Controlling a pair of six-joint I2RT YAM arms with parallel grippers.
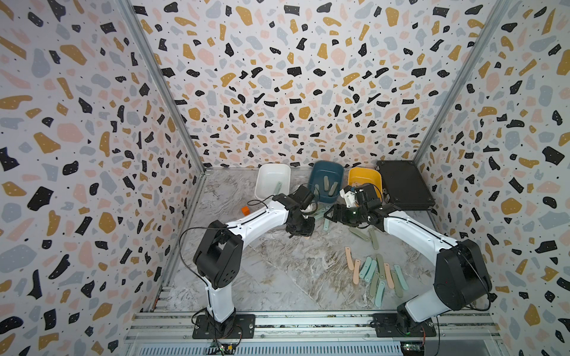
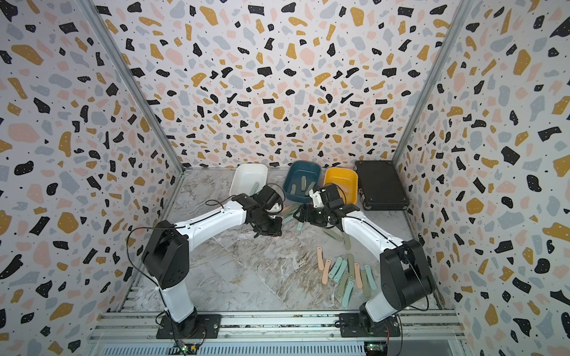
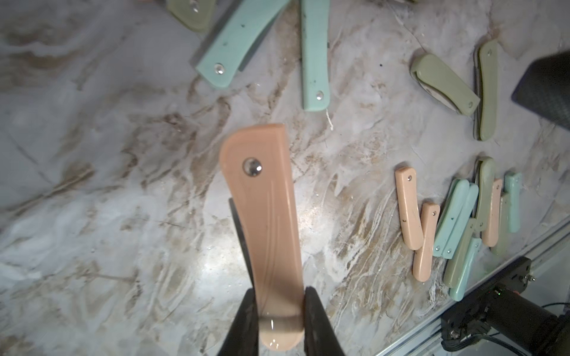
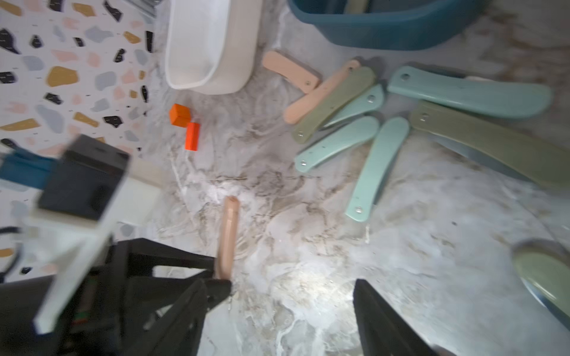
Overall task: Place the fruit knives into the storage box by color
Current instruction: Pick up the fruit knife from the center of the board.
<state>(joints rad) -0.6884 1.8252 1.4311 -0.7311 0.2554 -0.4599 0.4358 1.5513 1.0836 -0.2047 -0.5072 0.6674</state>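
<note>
My left gripper [image 3: 280, 326] is shut on the rounded end of a peach-pink fruit knife [image 3: 262, 215], held above the marble floor. In both top views it hangs mid-table [image 1: 300, 229]. My right gripper [image 4: 280, 311] stands open right beside it [image 1: 334, 217], with only floor between its fingers. Loose mint, green and pink knives [image 4: 348, 123] lie just beyond them. A bigger heap of knives [image 1: 374, 274] lies at the front right. The storage box tubs stand at the back: white [image 1: 271, 178] with one mint knife, teal [image 1: 327, 165] with green knives, yellow [image 1: 364, 178].
A flat black latched case [image 1: 404, 185] lies at the back right, next to the yellow tub. Two small orange blocks [image 4: 185, 123] sit on the floor near the white tub [image 4: 212, 46]. Two green knives [image 1: 367, 235] lie under my right forearm. Patterned walls close in three sides.
</note>
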